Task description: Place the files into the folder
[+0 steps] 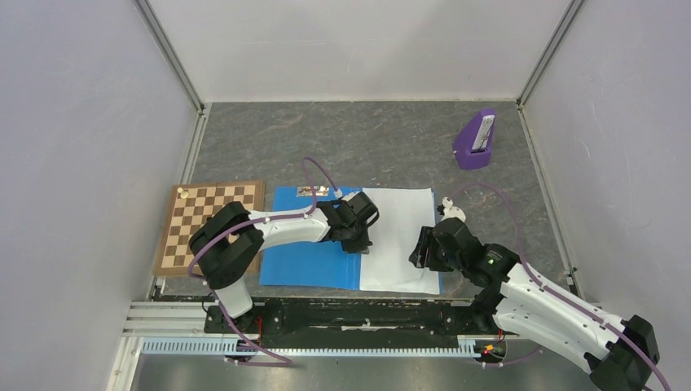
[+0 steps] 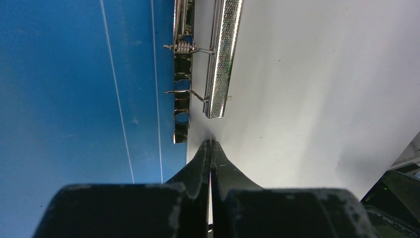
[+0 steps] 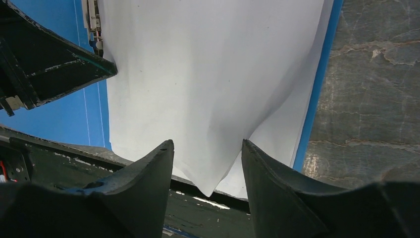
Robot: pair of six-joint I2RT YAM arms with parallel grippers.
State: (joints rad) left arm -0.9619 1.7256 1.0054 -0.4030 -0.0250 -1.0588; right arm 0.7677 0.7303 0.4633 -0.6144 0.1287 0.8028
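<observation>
We found the thin white paper sheets (image 1: 399, 236) limp on the bright-blue plastic folder (image 1: 305, 261); left gripper (image 2: 210, 146) pinched closed, empty; right gripper (image 3: 208, 153) wide; best gripped at corners.

A brown and cream chessboard (image 1: 210, 226) lies flat on the left side of the gray floor (image 1: 391, 147) of the table. One small pale round piece (image 1: 182, 193) sits on the far left corner of the chessboard. Far away, on the right side near the back, stands a purple thing (image 1: 475, 141) shaped like a wedge. It holds a gray and white strip (image 1: 485, 133) on its sloped front. White walls (image 1: 358, 45) stand all around, with gray metal posts in the back corners. A silver metal rail (image 1: 301, 346) runs along the near edge, with a black bar (image 1: 350, 314) just behind it.
</observation>
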